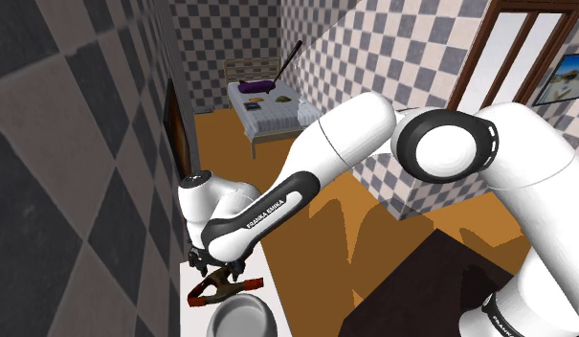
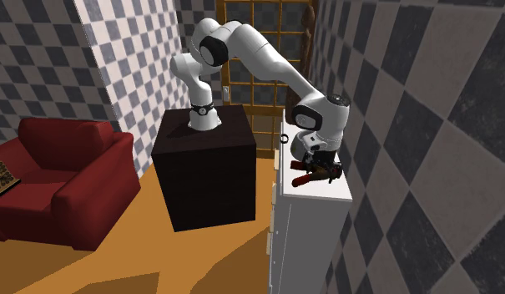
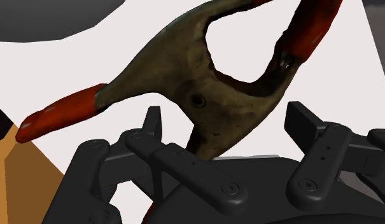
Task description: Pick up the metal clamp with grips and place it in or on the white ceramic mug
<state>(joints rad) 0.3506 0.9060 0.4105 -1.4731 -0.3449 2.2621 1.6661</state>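
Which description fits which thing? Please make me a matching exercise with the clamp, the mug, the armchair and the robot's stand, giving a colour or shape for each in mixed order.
Things:
1 clamp
2 mug
3 armchair
4 stand

Descriptions:
A dark box
B pale and round
C red all over
D brown with red ends

Pairs: 1-D, 2-B, 3-C, 4-A

white cabinet [image 2: 309, 238]; pale mug [image 1: 237, 316] stands on top.
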